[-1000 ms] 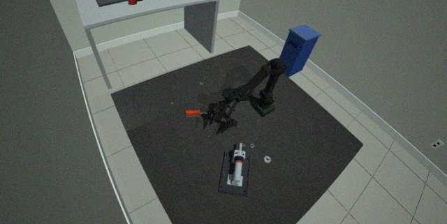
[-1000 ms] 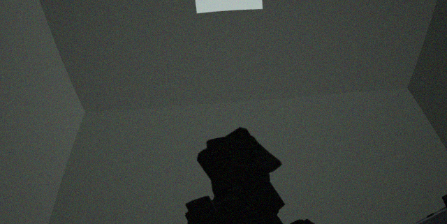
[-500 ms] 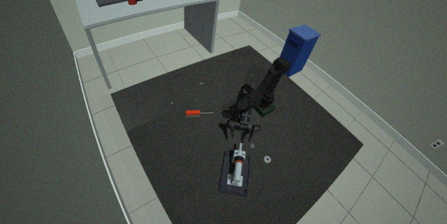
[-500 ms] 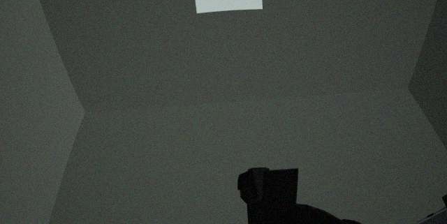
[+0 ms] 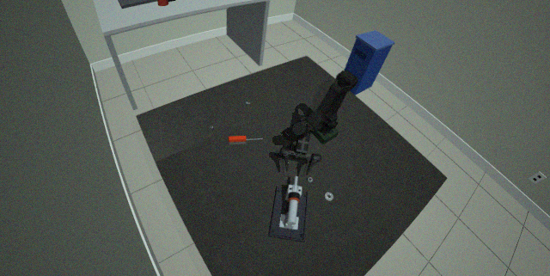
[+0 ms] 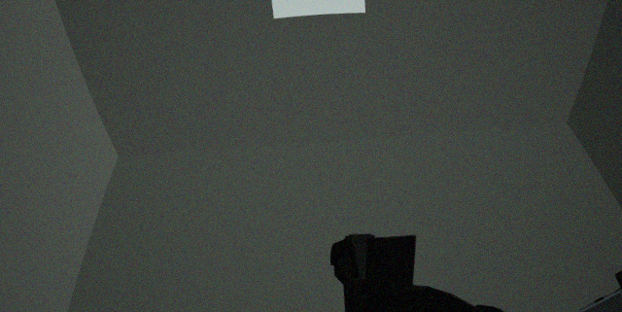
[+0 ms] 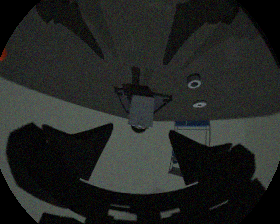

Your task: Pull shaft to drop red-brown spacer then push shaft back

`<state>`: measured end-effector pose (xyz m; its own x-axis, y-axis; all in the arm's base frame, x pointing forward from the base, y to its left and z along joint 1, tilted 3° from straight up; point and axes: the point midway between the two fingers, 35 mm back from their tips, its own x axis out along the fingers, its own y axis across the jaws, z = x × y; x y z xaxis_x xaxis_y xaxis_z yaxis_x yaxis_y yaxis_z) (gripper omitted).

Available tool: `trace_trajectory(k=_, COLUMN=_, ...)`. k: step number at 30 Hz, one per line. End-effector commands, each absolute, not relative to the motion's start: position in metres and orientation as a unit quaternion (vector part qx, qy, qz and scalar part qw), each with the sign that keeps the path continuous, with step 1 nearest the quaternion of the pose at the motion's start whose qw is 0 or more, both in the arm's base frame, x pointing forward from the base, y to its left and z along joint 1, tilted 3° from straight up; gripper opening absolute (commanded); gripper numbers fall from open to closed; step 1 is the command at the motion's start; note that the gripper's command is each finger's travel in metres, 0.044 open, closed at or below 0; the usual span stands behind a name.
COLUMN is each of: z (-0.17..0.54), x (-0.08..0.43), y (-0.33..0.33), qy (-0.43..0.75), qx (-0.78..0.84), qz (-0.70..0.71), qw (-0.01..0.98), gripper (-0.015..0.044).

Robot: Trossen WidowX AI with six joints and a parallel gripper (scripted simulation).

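The shaft fixture stands on a dark baseplate (image 5: pixel 275 224) on the mat. The pale shaft (image 5: pixel 292 209) runs through a white block (image 5: pixel 295 190) at the end near my gripper and another white block (image 5: pixel 289 223) at the far end. The red-brown spacer (image 5: pixel 295 199) sits on the shaft right beside the near block. The shaft's free end (image 5: pixel 296 180) (image 7: pixel 135 76) points toward my gripper. My gripper (image 5: pixel 295 165) (image 7: pixel 141 129) is open and empty, hanging just behind that end and above it. In the wrist view the fixture (image 7: pixel 140 107) is small and dim between the fingers.
Two loose pale rings (image 5: pixel 310 179) (image 5: pixel 329 196) (image 7: pixel 194 83) (image 7: pixel 199 104) lie on the mat right of the fixture. An orange-handled screwdriver (image 5: pixel 237 139) lies to the left. A blue bin (image 5: pixel 369 61) stands behind the arm's base, a desk (image 5: pixel 180 7) at the back.
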<state>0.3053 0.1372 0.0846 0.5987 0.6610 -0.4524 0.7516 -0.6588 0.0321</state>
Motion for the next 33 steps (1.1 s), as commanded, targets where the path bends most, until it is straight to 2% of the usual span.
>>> trace_trajectory(k=1, z=0.0850, x=0.3047, y=0.1379, qy=0.400, qx=0.887, qz=-0.205, qw=0.108, gripper=0.0440)
trace_trajectory(k=33, z=0.0801, x=0.3130, y=0.1466, qy=0.400, qx=0.887, qz=-0.205, qw=0.108, gripper=0.0440)
